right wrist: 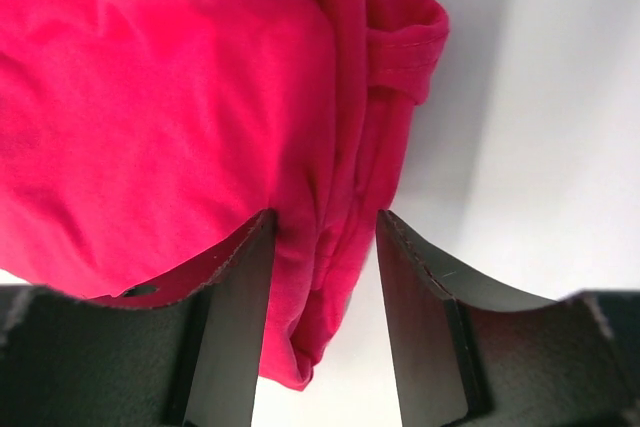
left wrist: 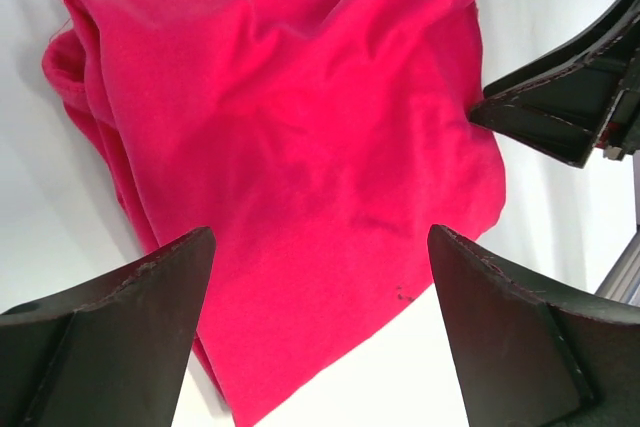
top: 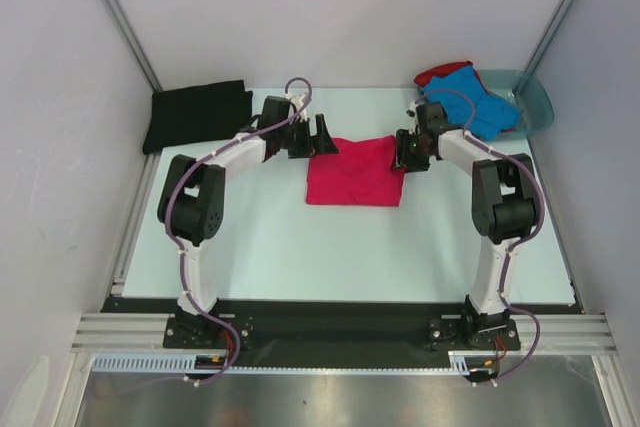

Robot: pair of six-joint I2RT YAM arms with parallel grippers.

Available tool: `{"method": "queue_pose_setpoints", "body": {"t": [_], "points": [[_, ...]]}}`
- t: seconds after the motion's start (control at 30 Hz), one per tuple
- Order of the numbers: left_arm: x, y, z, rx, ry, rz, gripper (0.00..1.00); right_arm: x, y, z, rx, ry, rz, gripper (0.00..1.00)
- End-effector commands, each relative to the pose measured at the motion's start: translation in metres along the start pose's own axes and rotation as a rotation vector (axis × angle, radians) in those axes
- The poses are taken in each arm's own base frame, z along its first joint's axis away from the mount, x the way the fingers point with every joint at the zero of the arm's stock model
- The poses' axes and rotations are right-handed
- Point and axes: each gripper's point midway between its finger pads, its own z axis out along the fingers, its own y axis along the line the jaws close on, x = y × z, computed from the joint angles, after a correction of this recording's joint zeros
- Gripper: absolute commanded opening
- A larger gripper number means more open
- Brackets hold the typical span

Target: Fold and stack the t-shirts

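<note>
The magenta-pink t-shirt [top: 355, 172] lies folded on the middle of the table. My left gripper [top: 322, 137] is open at its far left corner; in the left wrist view the gripper [left wrist: 320, 247] has its jaws wide apart over the shirt's edge [left wrist: 290, 137]. My right gripper [top: 404, 150] is at the far right corner, open, its jaws straddling the bunched edge of the shirt [right wrist: 170, 117]; the cloth touches one finger [right wrist: 240, 277]. The black t-shirt [top: 195, 114] lies folded at the far left. The blue t-shirt [top: 478, 97] and red t-shirt [top: 440, 72] are heaped at the far right.
A translucent teal basin [top: 535, 102] stands at the far right corner under the blue and red shirts. White walls and metal frame posts close in the table [top: 300, 247] on three sides. The right gripper's fingers [left wrist: 560, 107] show in the left wrist view.
</note>
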Motion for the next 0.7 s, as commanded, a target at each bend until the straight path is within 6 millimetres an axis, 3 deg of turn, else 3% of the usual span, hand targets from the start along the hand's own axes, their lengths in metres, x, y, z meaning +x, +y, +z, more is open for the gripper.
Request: {"method": "queue_pose_setpoints", "body": {"t": [0.0,0.3,0.33,0.43,0.47,0.67], "points": [[-0.017,-0.015,-0.017,0.011,-0.058,0.058,0.94,-0.013,0.013,-0.017,-0.012,-0.057,-0.032,0.5],[-0.012,-0.017,-0.023,0.011,-0.043,0.058,0.94,0.016,0.03,-0.021,-0.095,0.009,0.027,0.42],[-0.009,-0.016,-0.022,0.009,-0.039,0.056,0.94,0.019,0.032,-0.022,-0.105,0.015,0.031,0.27],[-0.007,-0.016,-0.025,0.008,-0.037,0.056,0.94,0.032,0.032,-0.028,-0.105,0.031,0.046,0.03],[-0.006,-0.016,-0.025,0.01,-0.036,0.056,0.94,0.035,0.034,-0.03,-0.109,0.032,0.045,0.0],[-0.001,-0.015,-0.028,0.007,-0.025,0.055,0.94,0.07,0.029,-0.044,-0.076,0.065,0.057,0.0]]}}
